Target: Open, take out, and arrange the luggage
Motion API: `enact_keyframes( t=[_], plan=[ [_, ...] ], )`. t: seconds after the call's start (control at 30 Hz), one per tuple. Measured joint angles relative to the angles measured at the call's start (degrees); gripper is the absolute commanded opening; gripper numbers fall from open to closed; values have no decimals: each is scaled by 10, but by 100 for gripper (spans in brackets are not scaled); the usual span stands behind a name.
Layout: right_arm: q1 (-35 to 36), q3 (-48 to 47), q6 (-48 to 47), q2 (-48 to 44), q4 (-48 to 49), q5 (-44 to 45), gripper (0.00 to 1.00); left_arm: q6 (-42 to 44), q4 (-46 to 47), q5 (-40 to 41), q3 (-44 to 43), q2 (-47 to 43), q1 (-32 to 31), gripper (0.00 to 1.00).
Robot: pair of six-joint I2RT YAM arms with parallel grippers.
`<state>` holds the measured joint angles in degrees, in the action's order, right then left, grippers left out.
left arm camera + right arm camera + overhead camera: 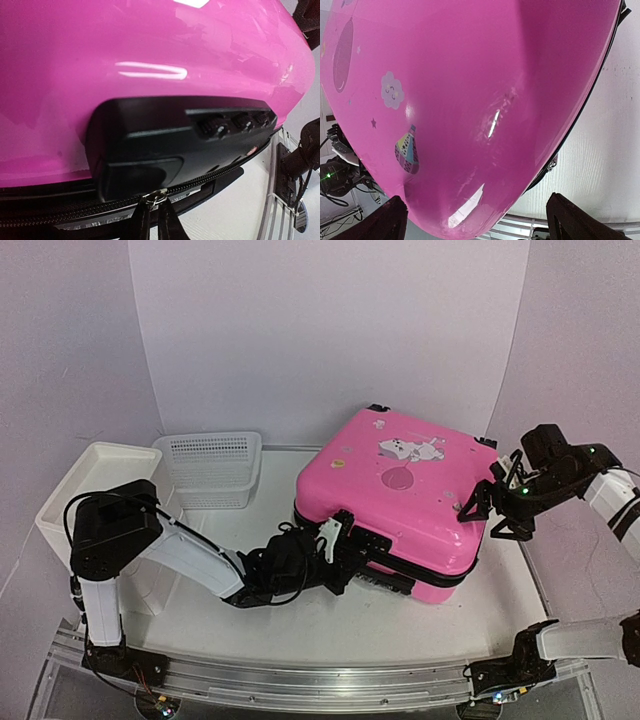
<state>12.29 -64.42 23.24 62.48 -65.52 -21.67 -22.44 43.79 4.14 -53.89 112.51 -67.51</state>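
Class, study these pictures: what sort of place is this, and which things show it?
Most likely a robotics lab test bench: white backdrop panels enclose the table, a metal rail carries a robot arm at each end, and the pink suitcase and mesh basket look like staged props.

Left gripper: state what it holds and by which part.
The left gripper pinches the zipper pull of the suitcase, just below the lock.

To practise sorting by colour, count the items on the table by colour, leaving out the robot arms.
Pink: 1, the glossy pink hard-shell suitcase
White: 2, the white mesh plastic basket and the white rectangular plastic box
Total: 3
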Motion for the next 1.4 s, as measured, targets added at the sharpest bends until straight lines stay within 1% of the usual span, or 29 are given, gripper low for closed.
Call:
enact_keyframes(
  t=[0.1, 0.3, 0.37, 0.4, 0.43, 0.53, 0.57, 0.67, 0.77, 0.87, 1.0, 1.03, 1.2, 1.37, 1.4],
  plan=[
    [0, 0, 2, -3, 0, 0, 98, -3, -31, 25, -9, -4, -3, 0],
    [0, 1, 2, -9, 0, 0, 98, -6, -64, 44, -11, -16, -5, 1],
    [0, 1, 2, -9, 0, 0, 98, -6, -76, 46, -11, -23, -3, 9],
    [0, 1, 2, -9, 0, 0, 98, -5, -82, 45, -11, -26, -2, 16],
    [0, 1, 2, -9, 0, 0, 98, -5, -85, 41, -11, -29, 0, 26],
    [0, 1, 2, -9, 0, 0, 98, -5, -94, 23, -7, -43, 3, 44],
    [0, 1, 2, -9, -1, 0, 98, -10, -93, 18, -4, -49, 3, 48],
    [0, 1, 2, -9, -1, 0, 98, -18, -94, 9, 2, -63, 7, 53],
    [0, 1, 2, -9, -1, 0, 98, -21, -102, 10, 4, -68, 9, 53],
    [0, 1, 2, -9, -1, 0, 98, -21, -115, 15, 3, -68, 9, 51],
    [0, 1, 2, -9, -2, 0, 98, -17, -146, 26, -7, -65, 10, 45],
    [0, 1, 2, -9, -2, 0, 98, -17, -151, 29, -12, -63, 9, 44],
    [0, 1, 2, -9, -2, 0, 98, -8, -181, 46, -30, -59, 2, 50],
    [0, 1, 2, -9, -2, 0, 98, 7, -197, 89, -43, -53, -17, 47],
    [0, 1, 2, -9, -2, 0, 98, 10, -203, 101, -48, -50, -21, 45]
  ],
)
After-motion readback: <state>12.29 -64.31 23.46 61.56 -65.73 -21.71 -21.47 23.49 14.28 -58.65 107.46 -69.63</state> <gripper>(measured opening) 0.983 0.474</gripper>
